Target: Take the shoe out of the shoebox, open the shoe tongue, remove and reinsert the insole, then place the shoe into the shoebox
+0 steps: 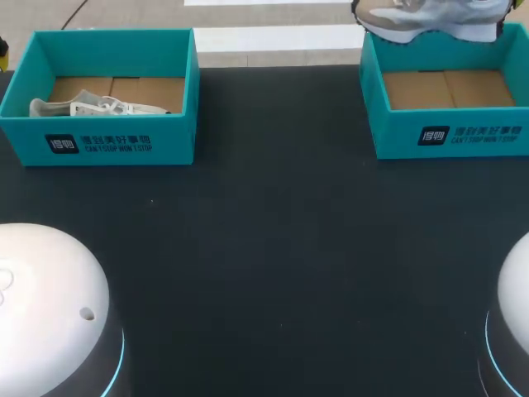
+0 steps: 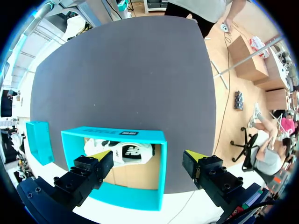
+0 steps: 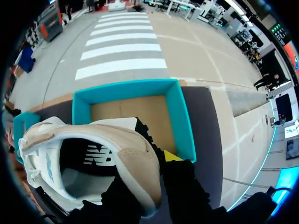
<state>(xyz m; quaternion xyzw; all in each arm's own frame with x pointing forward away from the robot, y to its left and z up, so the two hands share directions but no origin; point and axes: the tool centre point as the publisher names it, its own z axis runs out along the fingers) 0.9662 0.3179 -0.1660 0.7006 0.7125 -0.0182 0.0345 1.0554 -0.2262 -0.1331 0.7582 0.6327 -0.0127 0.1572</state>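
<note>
A beige and white shoe (image 1: 430,21) hangs over the far rim of the right teal shoebox (image 1: 446,136). The box shows only its bare cardboard floor (image 3: 131,109). In the right wrist view my right gripper (image 3: 152,165) is shut on the shoe's (image 3: 126,149) heel by its opening, with one yellow fingertip (image 3: 171,156) showing outside and the other finger hidden. A second white shoe (image 1: 99,106) lies in the left teal shoebox (image 1: 99,145). High above that box (image 2: 117,135) my left gripper (image 2: 145,157) stands open and holds nothing; that shoe (image 2: 124,153) lies below, between its fingers.
The black table (image 1: 273,248) stretches between and in front of the two boxes. White rounded arm bases (image 1: 50,298) sit at the front left and front right (image 1: 517,306) corners. Each wrist view shows the other teal box (image 2: 38,140) off to the side (image 3: 21,128).
</note>
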